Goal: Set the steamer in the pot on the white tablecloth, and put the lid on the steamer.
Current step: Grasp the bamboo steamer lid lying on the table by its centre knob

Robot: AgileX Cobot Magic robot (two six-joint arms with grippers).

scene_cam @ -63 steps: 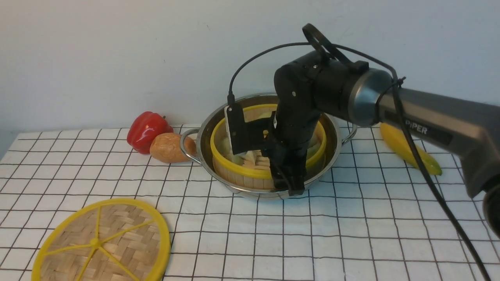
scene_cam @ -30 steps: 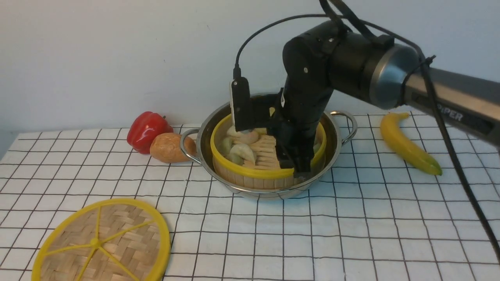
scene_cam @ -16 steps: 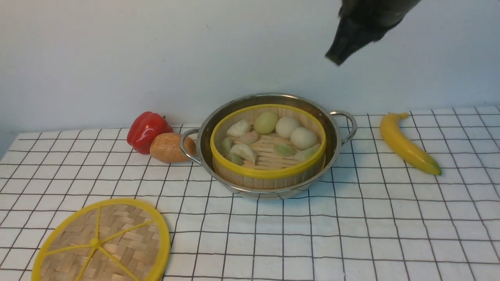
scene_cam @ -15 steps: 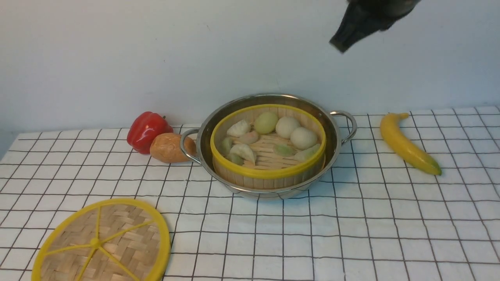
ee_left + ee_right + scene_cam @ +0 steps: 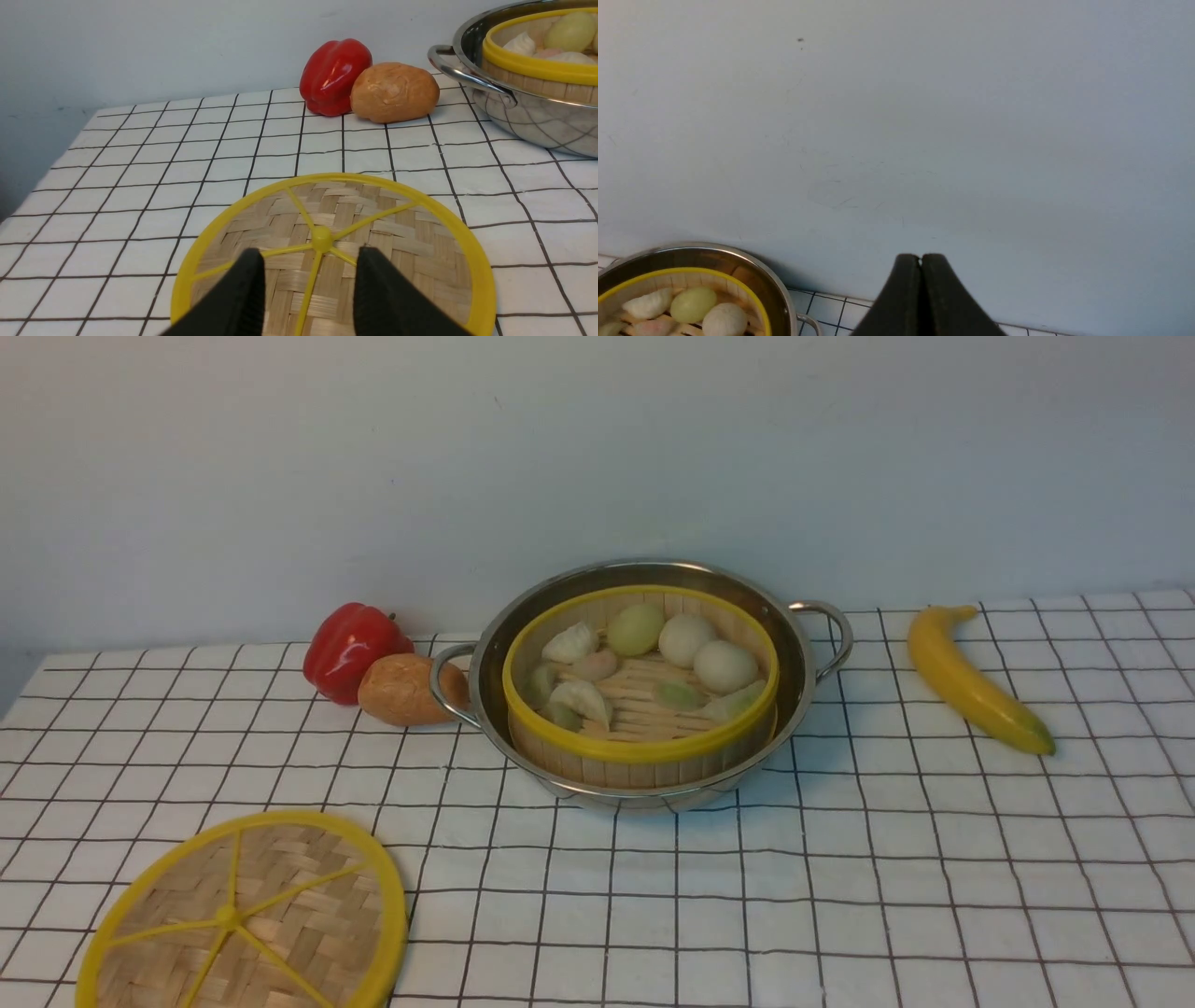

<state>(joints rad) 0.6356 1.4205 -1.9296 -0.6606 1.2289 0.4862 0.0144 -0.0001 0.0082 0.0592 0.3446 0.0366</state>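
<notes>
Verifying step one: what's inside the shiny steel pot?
Round yellow-rimmed bamboo steamer sits inside shiny two-handled steel pot, holding pale dumplings and buns. Pot floor underneath is covered, unseen.

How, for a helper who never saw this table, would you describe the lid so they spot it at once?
Find the steel pot in the middle of the white tablecloth, then come toward the near left corner. The lid lies flat there. Unlike the deep steamer in the pot, it is a woven disc with yellow spokes.

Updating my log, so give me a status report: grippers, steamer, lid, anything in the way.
Left gripper open, facing lid; right gripper shut, empty. Steamer in pot; lid flat on tablecloth. Pepper and potato beside pot.
</notes>
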